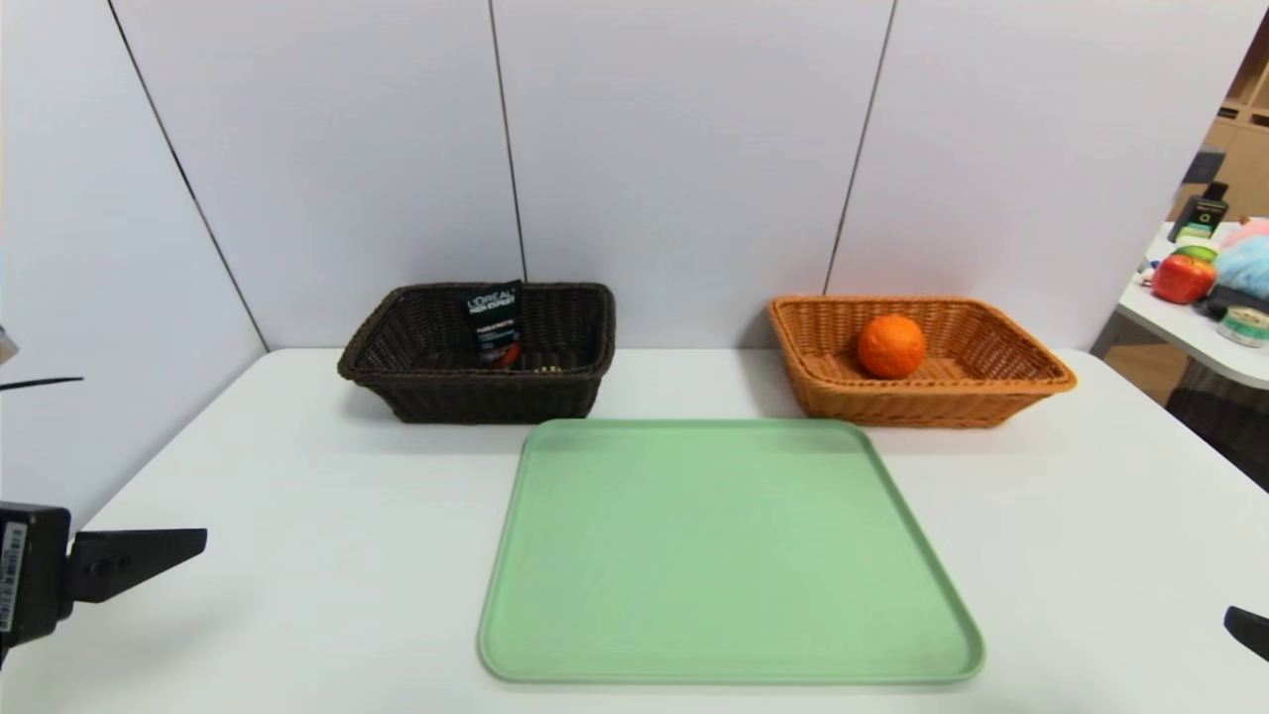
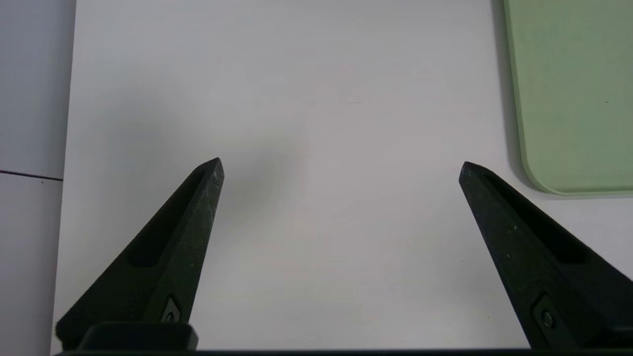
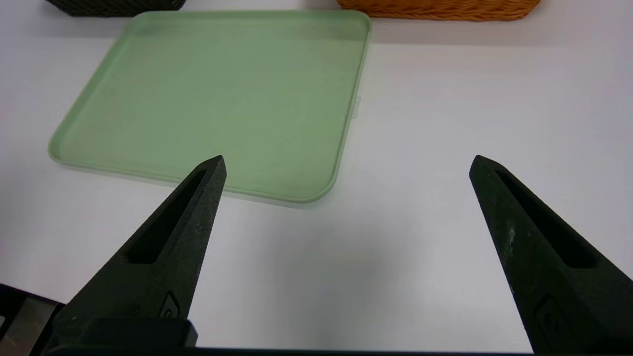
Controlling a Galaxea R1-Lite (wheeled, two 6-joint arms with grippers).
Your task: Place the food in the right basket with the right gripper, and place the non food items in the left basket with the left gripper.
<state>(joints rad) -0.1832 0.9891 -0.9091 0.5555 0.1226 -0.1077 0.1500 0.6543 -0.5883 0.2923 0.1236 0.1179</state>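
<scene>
Orange (image 1: 890,346) in tan basket (image 1: 1001,397), right. Black tube (image 1: 494,319) upright, leaning on back wall of dark basket (image 1: 466,395), left.

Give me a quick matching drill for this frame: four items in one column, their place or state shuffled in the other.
1. orange
2. L'OREAL tube
3. green tray
4. left pincer

a. open over bare table
b. in the dark brown basket
c. nothing on it
d. in the orange-tan basket

Pairs: 1-d, 2-b, 3-c, 4-a
</scene>
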